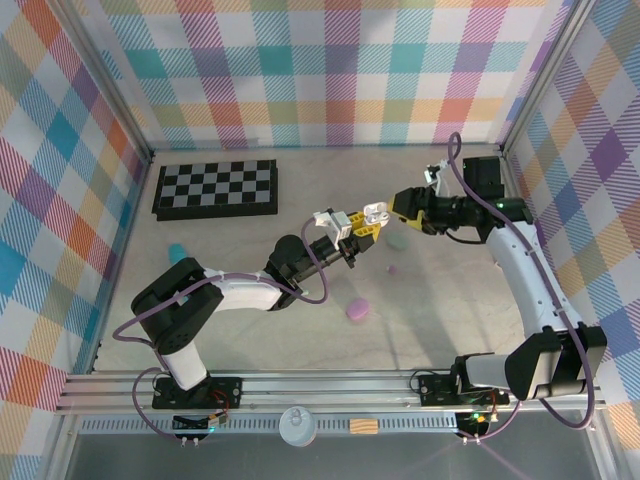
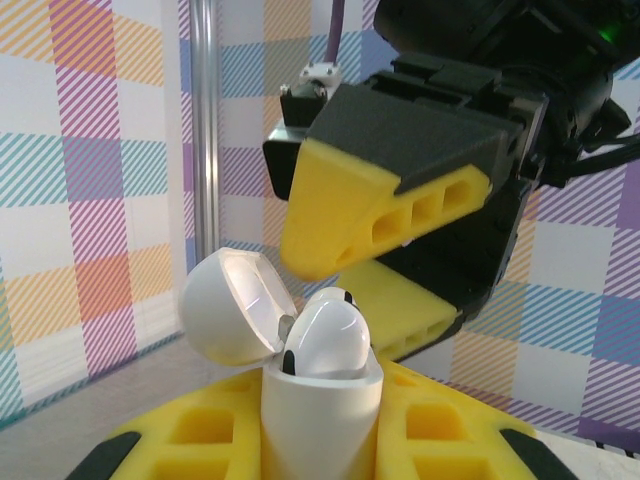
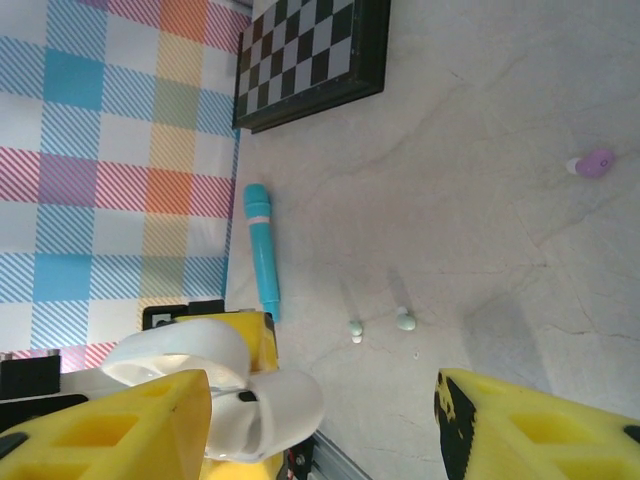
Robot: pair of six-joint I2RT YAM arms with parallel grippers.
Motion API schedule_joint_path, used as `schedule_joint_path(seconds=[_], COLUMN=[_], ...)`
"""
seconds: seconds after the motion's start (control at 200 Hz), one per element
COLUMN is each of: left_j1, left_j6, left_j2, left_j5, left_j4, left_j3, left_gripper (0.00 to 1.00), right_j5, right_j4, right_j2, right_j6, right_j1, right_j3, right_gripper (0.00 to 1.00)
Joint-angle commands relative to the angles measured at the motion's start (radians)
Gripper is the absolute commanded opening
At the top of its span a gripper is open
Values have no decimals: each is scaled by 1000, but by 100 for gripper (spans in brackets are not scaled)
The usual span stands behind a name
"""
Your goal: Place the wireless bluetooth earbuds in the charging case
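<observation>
Yellow fingers of the left gripper sat at the very bottom of its own camera view. They were squeezed tight on a white charging case. The hand held the case upright, with the round lid flipped back to the hand's left. One white earbud poked up out of the top of the case, between those fingers.

The right gripper hung just above and behind the case. Its own yellow finger pads were spread apart with nothing in them. One was over the lid and the other was low behind the earbud. I could not tell if they touched the case.

Far off to the left of both hands, a teal cylinder lay on the table. A black and white chessboard lay past it by the back wall. One pale green earbud and a second green earbud lay near each other but apart, out past the right gripper's fingers. A purple case lay on the near side of the left gripper. A pale green case lay close by the right gripper. A small purple earbud lay alone, well apart from either hand.
</observation>
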Motion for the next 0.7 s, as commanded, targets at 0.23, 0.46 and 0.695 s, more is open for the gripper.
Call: schedule_joint_path(seconds=[0.23, 0.46, 0.695], left_j1=[4, 6, 13], left_j6=[168, 189, 151], left_j2=[-27, -39, -40], left_j5=[63, 36, -20], left_j4=[65, 62, 61], left_j3=[-45, -42, -43], left_gripper=[0, 0, 0], right_j5=[16, 111, 124], right_j4=[-25, -138, -199], right_j2=[56, 128, 92], right_j6=[3, -55, -118], right_j1=[49, 98, 104], right_j3=[129, 186, 155], right_gripper=[67, 68, 70])
